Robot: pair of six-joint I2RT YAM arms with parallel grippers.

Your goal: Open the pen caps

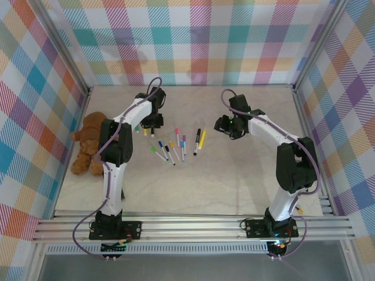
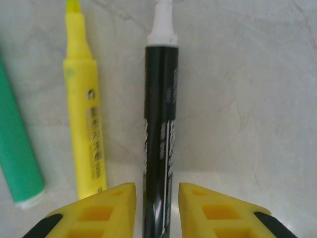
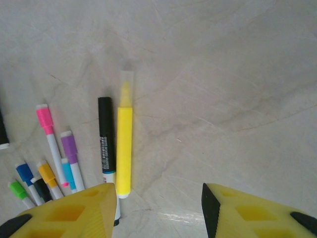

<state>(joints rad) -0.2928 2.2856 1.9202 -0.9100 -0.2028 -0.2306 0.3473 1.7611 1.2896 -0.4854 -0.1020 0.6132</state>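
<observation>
Pen caps [image 3: 43, 119] at 8 o'clock in right wrist view, on desk [image 3: 223, 74]; likely light, stiff, slick, so pinch cap and barrel separately; left fingers [image 2: 114, 208] apart astride uncapped black marker [image 2: 161, 124]; right fingers [image 3: 74, 213] apart, empty.

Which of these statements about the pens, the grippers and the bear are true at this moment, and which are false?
1. The black marker flanked by the left gripper has its cap off. True.
2. The right gripper holds the yellow highlighter. False: its jaws stand apart and empty, and the highlighter lies on the table.
3. The teddy bear lies beside the right arm. False: it lies beside the left arm.
4. The pink pen is capped. True.
</observation>
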